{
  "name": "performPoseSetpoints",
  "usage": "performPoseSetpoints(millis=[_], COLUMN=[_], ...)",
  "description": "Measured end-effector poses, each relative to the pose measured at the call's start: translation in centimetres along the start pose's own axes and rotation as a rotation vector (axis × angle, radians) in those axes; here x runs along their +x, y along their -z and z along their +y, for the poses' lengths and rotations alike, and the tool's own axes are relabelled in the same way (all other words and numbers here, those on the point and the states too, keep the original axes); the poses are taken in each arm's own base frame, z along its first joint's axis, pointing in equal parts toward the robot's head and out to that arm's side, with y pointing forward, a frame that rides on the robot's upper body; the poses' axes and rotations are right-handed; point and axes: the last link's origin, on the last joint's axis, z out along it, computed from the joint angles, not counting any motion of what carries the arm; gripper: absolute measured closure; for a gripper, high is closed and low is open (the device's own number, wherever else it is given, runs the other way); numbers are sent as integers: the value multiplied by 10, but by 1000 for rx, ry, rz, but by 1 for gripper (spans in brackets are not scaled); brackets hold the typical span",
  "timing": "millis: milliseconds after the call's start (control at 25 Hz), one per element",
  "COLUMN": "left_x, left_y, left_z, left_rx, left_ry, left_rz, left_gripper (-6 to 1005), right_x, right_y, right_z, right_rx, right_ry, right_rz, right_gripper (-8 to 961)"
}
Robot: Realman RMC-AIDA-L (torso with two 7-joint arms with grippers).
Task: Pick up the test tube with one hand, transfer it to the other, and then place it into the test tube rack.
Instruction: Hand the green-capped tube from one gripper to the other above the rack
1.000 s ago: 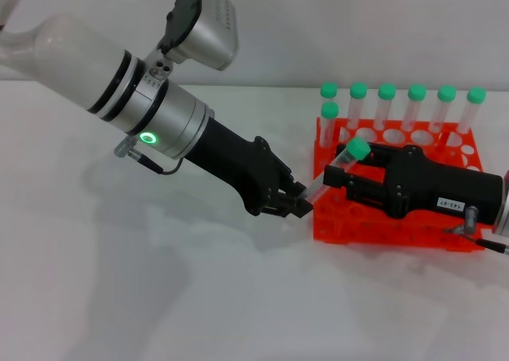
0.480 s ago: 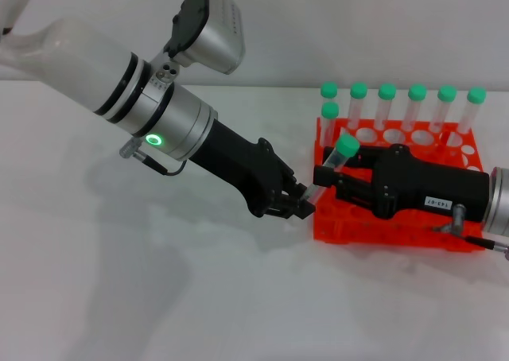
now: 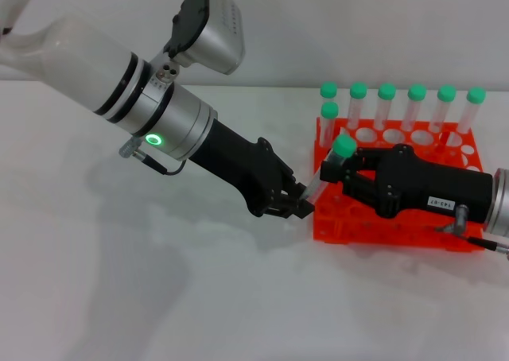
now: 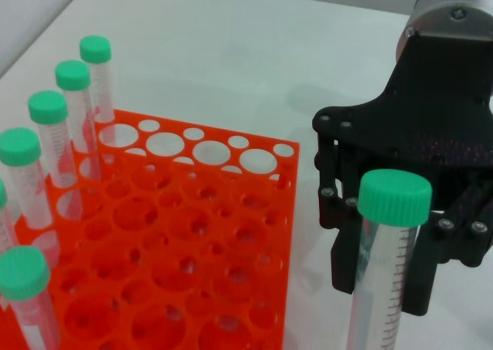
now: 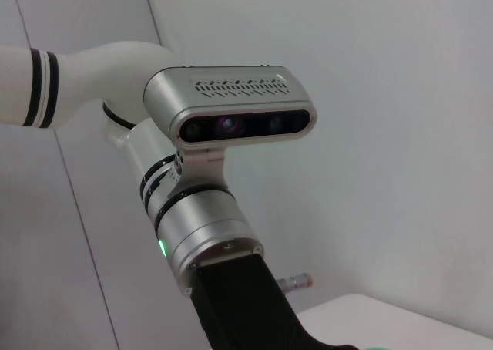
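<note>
A plain white tabletop (image 3: 119, 297) runs back to a pale, bare wall, with soft arm shadows on its near left part. At the right stands the bright orange-red plastic test tube rack (image 3: 413, 234), its top plate a grid of round holes; seven clear tubes with green caps (image 3: 416, 93) stand upright along its far edge and far-left corner.

The slender clear plastic test tube with a green screw cap (image 3: 328, 166) tilts over the rack's left edge, cap up and to the right. The left gripper (image 3: 296, 204), black and multi-fingered on a silver-white arm with a glowing green ring, is clamped on its lower end. The right gripper (image 3: 343, 170), black and blocky with a small white label, has its fingers around the upper part just under the cap; whether they press on the tube cannot be made out.

The tube's tapered tip is hidden inside the left gripper. The right arm is cut off at the right edge.
</note>
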Motion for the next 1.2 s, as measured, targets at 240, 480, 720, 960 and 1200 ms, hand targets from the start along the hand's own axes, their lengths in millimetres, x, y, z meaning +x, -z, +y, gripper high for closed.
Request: performPoseSetpoints(millis=[240, 480, 720, 960, 1200], left_x=[0, -1, -3, -2, -2], left_y=[0, 0, 0, 0, 1], left_z=[0, -1, -2, -2, -3], left_rx=[0, 6, 12, 12, 21], left_ry=[2, 17, 37, 55, 67], left_rz=[-2, -8, -14, -10, 1], left_gripper=[715, 711, 708, 670, 467], right_x=[1, 2, 3, 3, 4], right_y=[1, 2, 2, 2, 3], right_z=[0, 0, 0, 0, 1], right_rx=[2, 5, 6, 6, 9], right_ry=[-1, -4, -8, -9, -12], right_rz=[0, 1, 2, 1, 1], right_gripper=[743, 747, 745, 744, 742])
